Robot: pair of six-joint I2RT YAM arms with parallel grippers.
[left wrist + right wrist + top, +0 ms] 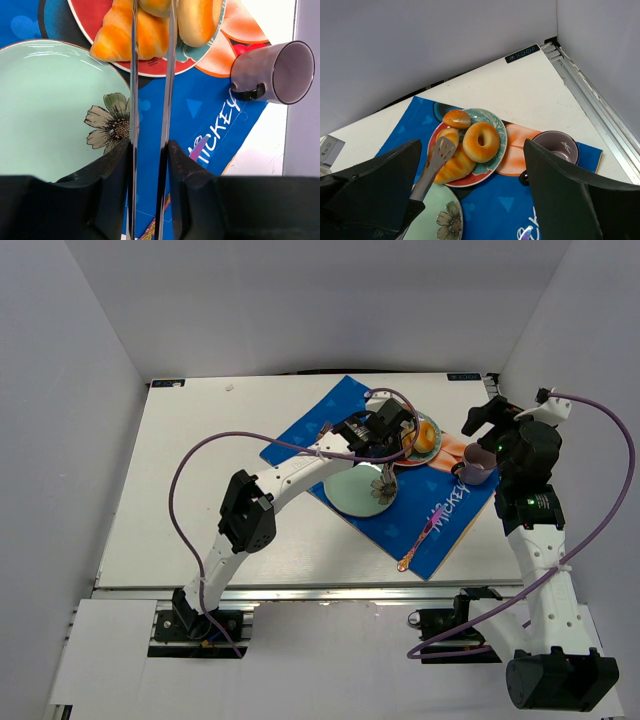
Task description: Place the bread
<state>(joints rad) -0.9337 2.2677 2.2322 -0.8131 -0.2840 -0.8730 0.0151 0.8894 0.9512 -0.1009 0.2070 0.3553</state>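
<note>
Top external view shows a white table (200,470) with a blue placemat (450,525) lying at an angle in its far right part, one corner reaching toward the near edge. On the placemat's left side sits a pale green plate (345,495) with a flower print. Just beyond it, toward the far edge, is a red plate (496,125) with a teal pattern. A purple mug (560,145) stands right of the red plate, close to the table's right edge. The red plate carries a doughnut (471,145), the bread (457,162) and a small bun (456,119). The bread lies on the plate's near left part, right beside the doughnut. The left gripper (150,150) is pressed together on a pair of metal tongs (169,75), whose two blades run out over the bread, a slotted tip resting on its top. The right gripper (472,150) hovers near the mug with its fingers spread wide, holding nothing. A thin knife (420,540) lies on the placemat's near corner.
</note>
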